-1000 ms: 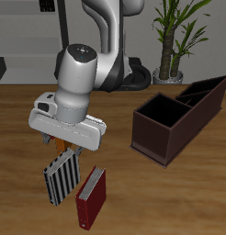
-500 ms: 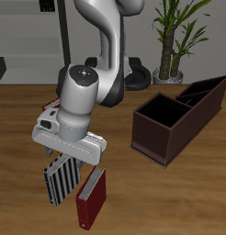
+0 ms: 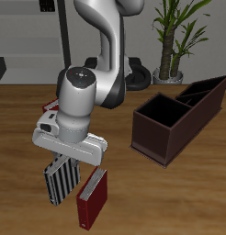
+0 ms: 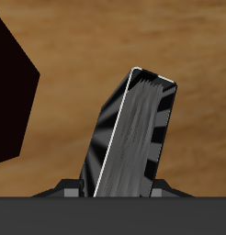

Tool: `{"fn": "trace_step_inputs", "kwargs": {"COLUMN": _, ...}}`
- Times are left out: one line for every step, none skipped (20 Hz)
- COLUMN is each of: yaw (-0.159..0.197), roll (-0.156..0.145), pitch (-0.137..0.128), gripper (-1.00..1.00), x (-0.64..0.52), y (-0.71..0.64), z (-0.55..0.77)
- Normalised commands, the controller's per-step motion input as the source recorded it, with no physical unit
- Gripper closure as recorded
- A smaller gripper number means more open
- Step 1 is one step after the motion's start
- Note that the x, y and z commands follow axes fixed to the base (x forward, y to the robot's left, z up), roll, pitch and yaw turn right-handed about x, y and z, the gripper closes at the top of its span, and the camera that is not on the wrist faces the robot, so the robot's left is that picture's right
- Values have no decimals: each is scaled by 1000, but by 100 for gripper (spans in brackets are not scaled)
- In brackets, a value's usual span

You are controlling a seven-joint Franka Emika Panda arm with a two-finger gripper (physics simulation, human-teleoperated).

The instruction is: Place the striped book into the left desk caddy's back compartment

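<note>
Hand (image 3: 65, 162) grips one striped book (image 3: 61, 180) (one red book (image 3: 92, 197) beside)

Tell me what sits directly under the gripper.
The striped book lies under the gripper, a red book beside it. The arm covers the book's far end and the fingers.

Wood-grain table (image 3: 23, 128); glossy white arm (image 3: 83, 92); matt striped book (image 4: 133, 138), dark matt caddy (image 3: 175, 119).
</note>
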Motion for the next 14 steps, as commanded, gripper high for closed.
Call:
{"fn": "trace_step_inputs", "kwargs": {"yaw": 9, "roll": 20, "pitch": -12, "gripper": 100, "x": -51, "y": 47, "z": -77}}
{"fn": "trace_step_inputs", "kwargs": {"yaw": 0, "roll": 0, "pitch": 0, "gripper": 100, "x": 0, "y": 0, "z": 0}}
{"fn": "trace_step_inputs", "kwargs": {"yaw": -23, "roll": -3, "pitch": 5, "gripper": 100, "x": -45, "y": 29, "z": -51}}
{"fn": "trace_step_inputs", "kwargs": {"yaw": -1, "roll": 3, "pitch": -9, "gripper": 100, "x": -38, "y": 16, "z": -57}}
{"fn": "trace_step_inputs", "kwargs": {"yaw": 1, "roll": -12, "pitch": -1, "gripper": 100, "x": 43, "y": -79, "z": -8}}
{"fn": "trace_step_inputs", "kwargs": {"yaw": -20, "roll": -4, "pitch": 3, "gripper": 100, "x": 36, "y": -56, "z": 27}}
{"fn": "trace_step_inputs", "kwargs": {"yaw": -7, "roll": 7, "pitch": -13, "gripper": 100, "x": -112, "y": 13, "z": 88}}
{"fn": "trace_step_inputs", "kwargs": {"yaw": 0, "roll": 1, "pitch": -24, "gripper": 100, "x": -110, "y": -19, "z": 185}}
{"fn": "trace_step_inputs", "kwargs": {"yaw": 40, "roll": -39, "pitch": -41, "gripper": 100, "x": -116, "y": -33, "z": 260}}
{"fn": "trace_step_inputs", "kwargs": {"yaw": 5, "roll": -6, "pitch": -21, "gripper": 100, "x": -77, "y": -42, "z": 243}}
{"fn": "trace_step_inputs", "kwargs": {"yaw": -5, "roll": 4, "pitch": -34, "gripper": 100, "x": -145, "y": -19, "z": 383}}
{"fn": "trace_step_inputs", "kwargs": {"yaw": 3, "roll": -21, "pitch": -57, "gripper": 100, "x": -187, "y": -36, "z": 490}}
{"fn": "trace_step_inputs", "kwargs": {"yaw": 0, "roll": -7, "pitch": -71, "gripper": 100, "x": -217, "y": 3, "z": 522}}
{"fn": "trace_step_inputs", "kwargs": {"yaw": 34, "roll": 6, "pitch": -55, "gripper": 100, "x": -212, "y": 55, "z": 424}}
